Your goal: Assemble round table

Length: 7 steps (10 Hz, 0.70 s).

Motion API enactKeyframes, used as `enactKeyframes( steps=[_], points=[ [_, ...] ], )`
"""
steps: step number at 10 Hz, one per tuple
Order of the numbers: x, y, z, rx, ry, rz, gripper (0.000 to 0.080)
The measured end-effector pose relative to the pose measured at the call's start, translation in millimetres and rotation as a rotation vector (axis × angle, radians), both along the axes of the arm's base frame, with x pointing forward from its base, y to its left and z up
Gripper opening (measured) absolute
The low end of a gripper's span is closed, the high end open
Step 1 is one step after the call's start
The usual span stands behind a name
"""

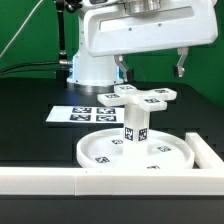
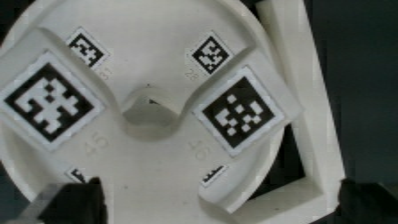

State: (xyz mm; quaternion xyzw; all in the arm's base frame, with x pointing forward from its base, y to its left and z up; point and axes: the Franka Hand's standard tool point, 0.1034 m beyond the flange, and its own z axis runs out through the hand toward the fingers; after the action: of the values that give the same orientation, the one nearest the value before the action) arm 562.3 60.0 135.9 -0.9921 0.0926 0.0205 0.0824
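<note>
The round disc [image 1: 140, 152] lies flat behind the front border wall. The short post [image 1: 135, 127], with black-and-white tags, stands upright in the disc's middle. The cross-shaped foot piece [image 1: 141, 97] appears to rest on top of the post. My gripper [image 1: 151, 70] hangs open and empty just above the foot piece, one finger on each side. In the wrist view the foot piece [image 2: 146, 110] fills the picture with its tagged arms, the disc [image 2: 151, 25] shows beneath it, and my gripper [image 2: 210, 203] holds nothing. The post is hidden there.
The marker board [image 1: 82, 114] lies flat on the black table, behind the disc on the exterior view's left. A white border wall [image 1: 70, 181] runs along the front and turns back on the right side [image 1: 207, 150]. The robot base [image 1: 90, 68] stands at the back.
</note>
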Motion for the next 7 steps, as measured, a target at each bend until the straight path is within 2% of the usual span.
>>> enactKeyframes(
  steps=[6, 7],
  points=[
    [4.3, -2.1, -2.1, -0.004, -0.049, 0.409, 0.0648],
    [4.2, -5.1, -2.3, -0.026, -0.061, 0.541, 0.0648]
  ],
)
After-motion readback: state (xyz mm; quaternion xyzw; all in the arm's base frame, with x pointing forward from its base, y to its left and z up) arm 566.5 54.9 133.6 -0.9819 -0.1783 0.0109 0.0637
